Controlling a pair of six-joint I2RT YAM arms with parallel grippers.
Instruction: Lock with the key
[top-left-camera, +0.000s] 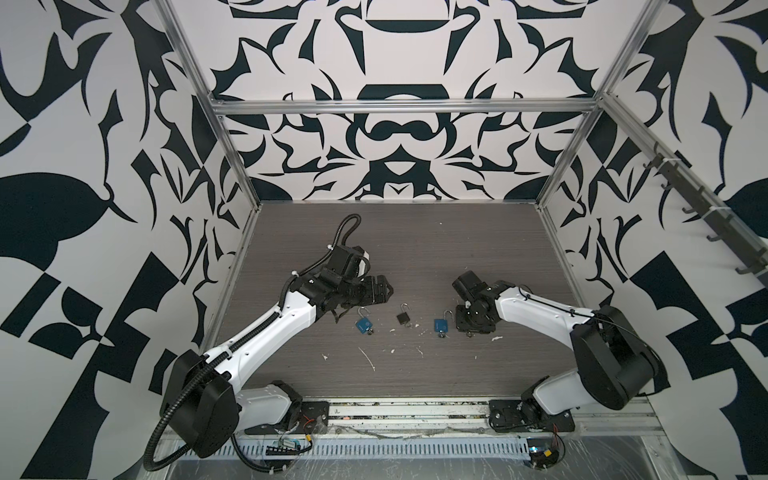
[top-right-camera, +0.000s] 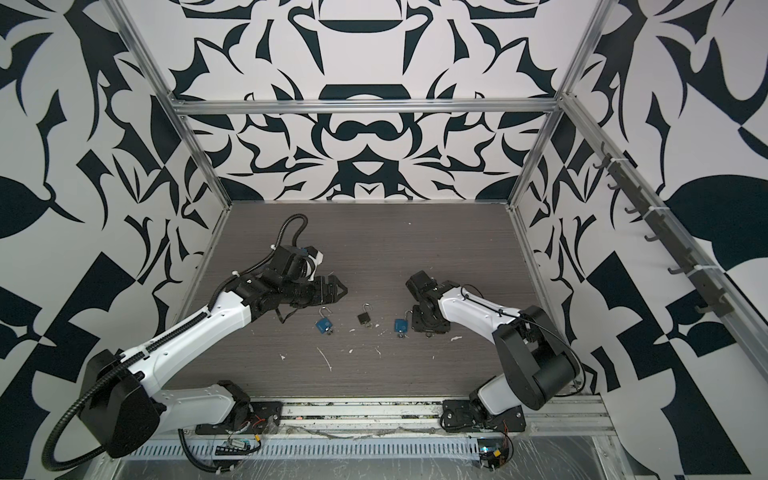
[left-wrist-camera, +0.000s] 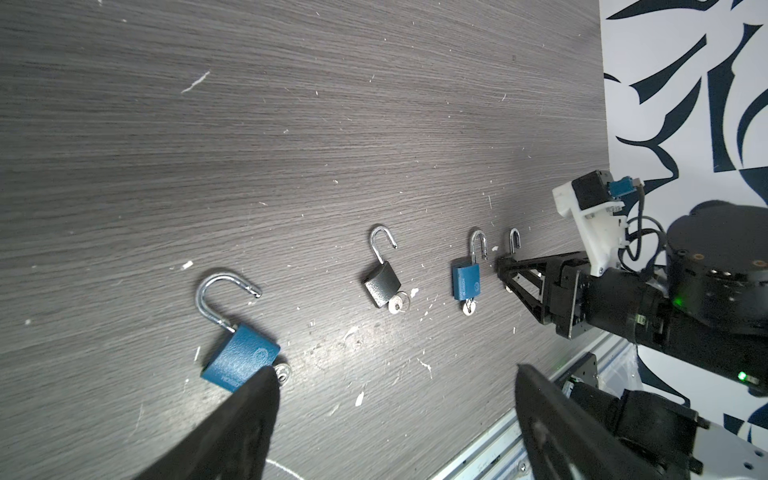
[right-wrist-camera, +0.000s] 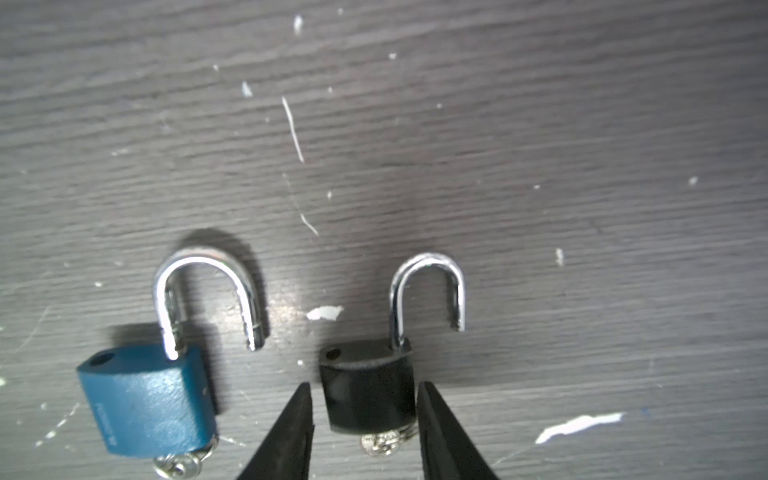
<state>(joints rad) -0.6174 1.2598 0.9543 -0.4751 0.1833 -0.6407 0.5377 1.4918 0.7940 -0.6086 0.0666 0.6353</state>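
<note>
The black padlock (right-wrist-camera: 365, 365), its shackle open and a key (right-wrist-camera: 380, 442) inserted, is laid on the table (right-wrist-camera: 540, 166) between the fingers of the right gripper (right-wrist-camera: 363, 388). It is not clamped yet. A blue padlock (right-wrist-camera: 145, 407) is laid just beside it. The left gripper (left-wrist-camera: 397, 372) is spread wide and empty.

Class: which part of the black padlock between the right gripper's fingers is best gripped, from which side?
Best grip the black padlock by its body, across the narrow sides, from above: it lies flat, open shackle one end, key the other.
</note>
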